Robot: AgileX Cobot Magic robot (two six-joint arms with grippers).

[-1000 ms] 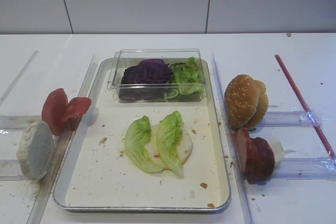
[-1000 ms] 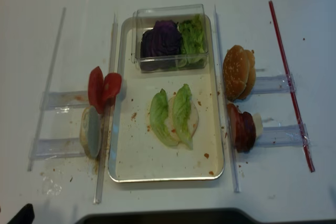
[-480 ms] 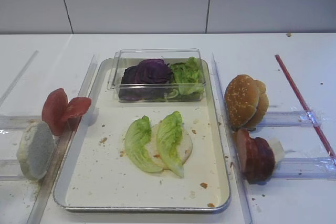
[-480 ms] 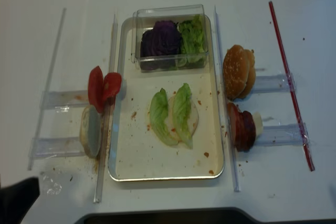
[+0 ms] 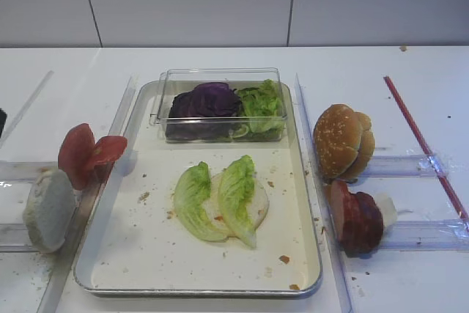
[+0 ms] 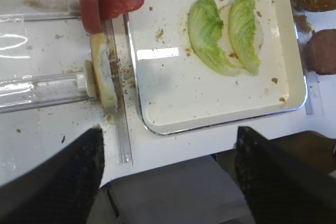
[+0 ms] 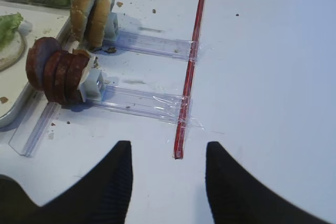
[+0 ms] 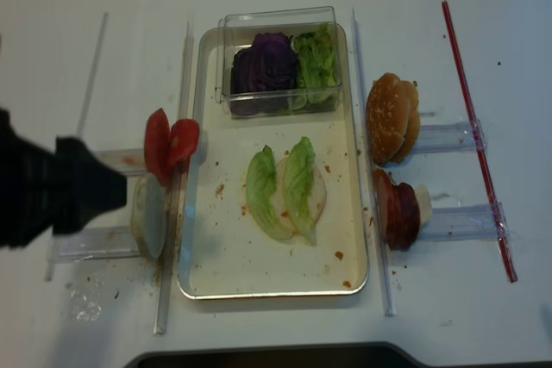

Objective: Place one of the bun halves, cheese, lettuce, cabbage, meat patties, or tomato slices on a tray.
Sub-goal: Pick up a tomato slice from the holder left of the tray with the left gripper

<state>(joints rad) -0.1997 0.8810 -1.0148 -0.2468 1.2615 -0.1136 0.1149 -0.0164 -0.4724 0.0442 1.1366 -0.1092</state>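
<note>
Tray [image 5: 304, 210] sits at the centre of the table [image 5: 410, 71], holding two lettuce [image 5: 236, 188] leaves laid over a pale round slice, with a clear box [image 5: 220, 77] of cabbage [image 5: 205, 102] and more greens at its far end. I see no change in the tray contents compared with a second ago.

Left of the tray, the tomato slices [image 5: 82, 153] stand on edge in their clear rack, next to a pale bun half. Right of it stand the bun halves [image 5: 341, 141] and the meat patties [image 5: 355, 218], likewise unmoved.

What differs: the left arm [image 8: 52, 191] has entered the realsense overhead view and now covers the left racks; a second ago only a dark corner showed at the bottom edge. I read the left pincer [image 6: 168, 182] as spread wide and empty, above the left racks. The right pincer [image 7: 168, 179] is also spread and empty, above bare table near the red strip [image 7: 191, 61].
</note>
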